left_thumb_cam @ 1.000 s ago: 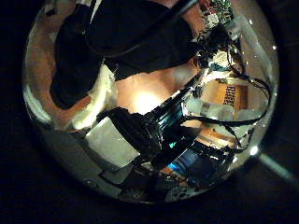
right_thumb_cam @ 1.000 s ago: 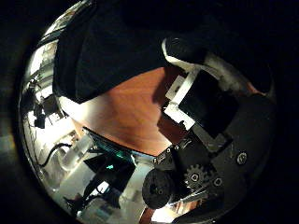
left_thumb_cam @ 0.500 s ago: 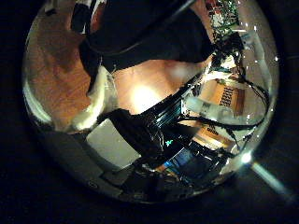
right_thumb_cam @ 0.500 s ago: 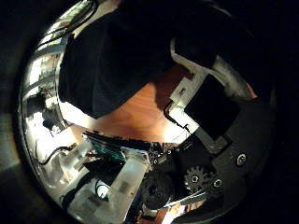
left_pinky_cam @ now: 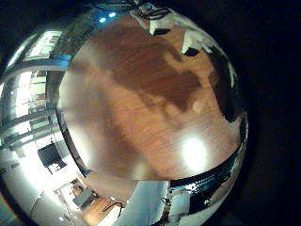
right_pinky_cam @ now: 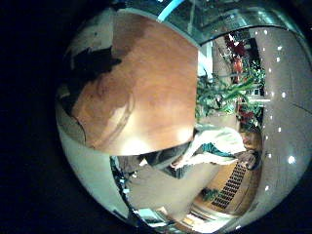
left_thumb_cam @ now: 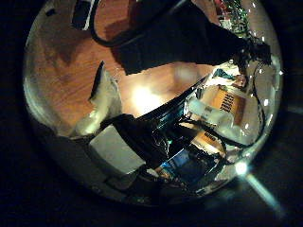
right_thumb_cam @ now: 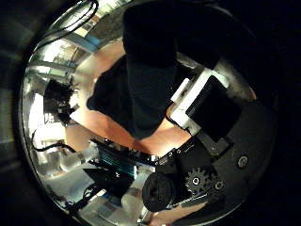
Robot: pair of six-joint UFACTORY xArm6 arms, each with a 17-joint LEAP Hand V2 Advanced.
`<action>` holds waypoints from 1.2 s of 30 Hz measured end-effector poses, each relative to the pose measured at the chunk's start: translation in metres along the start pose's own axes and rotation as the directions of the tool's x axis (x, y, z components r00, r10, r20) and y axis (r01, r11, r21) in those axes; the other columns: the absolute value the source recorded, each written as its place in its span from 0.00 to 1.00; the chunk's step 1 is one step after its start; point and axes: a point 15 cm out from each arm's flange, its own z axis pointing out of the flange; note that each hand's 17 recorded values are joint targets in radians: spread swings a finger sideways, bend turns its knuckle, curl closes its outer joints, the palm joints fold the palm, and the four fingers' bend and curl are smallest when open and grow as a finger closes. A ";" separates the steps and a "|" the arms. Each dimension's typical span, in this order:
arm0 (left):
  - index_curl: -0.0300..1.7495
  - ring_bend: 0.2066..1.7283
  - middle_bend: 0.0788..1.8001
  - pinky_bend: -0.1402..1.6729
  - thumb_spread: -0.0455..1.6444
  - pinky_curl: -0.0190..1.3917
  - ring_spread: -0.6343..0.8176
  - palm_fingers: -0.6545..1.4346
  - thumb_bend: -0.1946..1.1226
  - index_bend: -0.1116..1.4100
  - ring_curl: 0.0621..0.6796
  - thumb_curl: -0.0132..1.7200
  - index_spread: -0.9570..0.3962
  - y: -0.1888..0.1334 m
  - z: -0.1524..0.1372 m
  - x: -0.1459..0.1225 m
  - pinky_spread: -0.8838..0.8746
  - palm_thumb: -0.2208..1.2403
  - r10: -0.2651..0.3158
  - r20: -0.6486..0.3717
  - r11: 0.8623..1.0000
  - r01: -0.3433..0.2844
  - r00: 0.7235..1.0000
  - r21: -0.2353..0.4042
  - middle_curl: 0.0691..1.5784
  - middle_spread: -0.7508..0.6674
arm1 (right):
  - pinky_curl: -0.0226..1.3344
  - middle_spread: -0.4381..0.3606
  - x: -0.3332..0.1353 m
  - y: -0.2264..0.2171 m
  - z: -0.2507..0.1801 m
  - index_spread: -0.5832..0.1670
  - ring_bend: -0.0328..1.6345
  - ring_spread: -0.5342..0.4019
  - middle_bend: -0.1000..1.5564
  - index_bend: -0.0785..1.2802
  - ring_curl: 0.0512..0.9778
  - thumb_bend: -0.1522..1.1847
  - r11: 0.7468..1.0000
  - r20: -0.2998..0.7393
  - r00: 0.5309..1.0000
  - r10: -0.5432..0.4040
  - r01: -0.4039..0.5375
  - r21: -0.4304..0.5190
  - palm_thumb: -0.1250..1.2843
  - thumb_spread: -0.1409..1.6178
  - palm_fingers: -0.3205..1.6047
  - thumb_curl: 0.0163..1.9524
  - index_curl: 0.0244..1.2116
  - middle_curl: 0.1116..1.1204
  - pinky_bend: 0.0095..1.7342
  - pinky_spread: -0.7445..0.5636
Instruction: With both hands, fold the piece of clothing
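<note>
Dark garment (right_thumb_cam: 141, 80) hangs close under the right robot hand (right_thumb_cam: 202, 104) over the wooden table (left_pinky_cam: 141, 104), its fingers apparently pinching it, left robot hand (left_thumb_cam: 118, 147) grip unclear; I'd keep both level, lower slowly, align edges before release.

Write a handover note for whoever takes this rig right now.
Left hand: above the table, with the clothing beside it; grip cannot be confirmed.
Right hand: the clothing fills much of its palm view, so it is very close; grip cannot be confirmed either.
Clothing: bunched between the two hands, seemingly raised over the table, not spread flat.
Done: no finished fold shows.
Left: check both holds, then bring the fold over and lay it flat.
</note>
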 end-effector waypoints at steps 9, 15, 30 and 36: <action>0.44 0.24 0.06 0.19 0.82 0.25 0.56 0.49 0.15 0.33 0.19 0.33 0.51 0.031 -0.013 -0.050 0.69 0.49 -0.081 -0.053 0.997 0.081 0.995 0.004 0.22 0.57 | 0.56 0.33 -0.152 -0.061 0.002 0.23 0.81 0.32 0.76 0.68 0.73 0.11 0.976 0.114 0.971 -0.212 0.216 -0.030 0.79 0.76 0.73 0.33 0.96 0.78 0.74 0.37; 0.44 0.24 0.06 0.19 0.83 0.25 0.56 0.49 0.15 0.32 0.19 0.33 0.51 0.050 -0.018 -0.052 0.69 0.50 -0.099 -0.058 0.995 0.098 0.993 -0.012 0.22 0.57 | 0.56 0.33 -0.237 -0.089 0.036 0.23 0.81 0.32 0.76 0.67 0.73 0.10 0.938 0.142 0.935 -0.325 0.338 -0.082 0.77 0.76 0.73 0.33 0.97 0.78 0.73 0.37; 0.43 0.24 0.06 0.19 0.85 0.25 0.55 0.49 0.15 0.32 0.18 0.32 0.52 0.073 -0.029 -0.042 0.69 0.51 -0.118 -0.062 0.993 0.117 0.991 -0.019 0.21 0.58 | 0.48 0.31 -0.289 -0.103 0.044 0.18 0.73 0.30 0.35 0.15 0.54 0.10 0.905 0.309 0.881 -0.358 0.409 -0.119 0.57 0.82 0.17 0.26 0.50 0.46 0.74 0.34; 0.43 0.24 0.06 0.19 0.85 0.25 0.55 0.49 0.15 0.32 0.18 0.32 0.52 0.078 -0.040 -0.025 0.69 0.52 -0.087 -0.057 0.996 0.087 0.995 -0.016 0.21 0.58 | 0.43 0.36 -0.257 -0.096 -0.003 0.16 0.64 0.41 0.29 0.18 0.44 0.09 0.912 0.344 0.862 -0.372 0.408 -0.036 0.43 0.80 0.15 0.22 0.39 0.37 0.65 0.52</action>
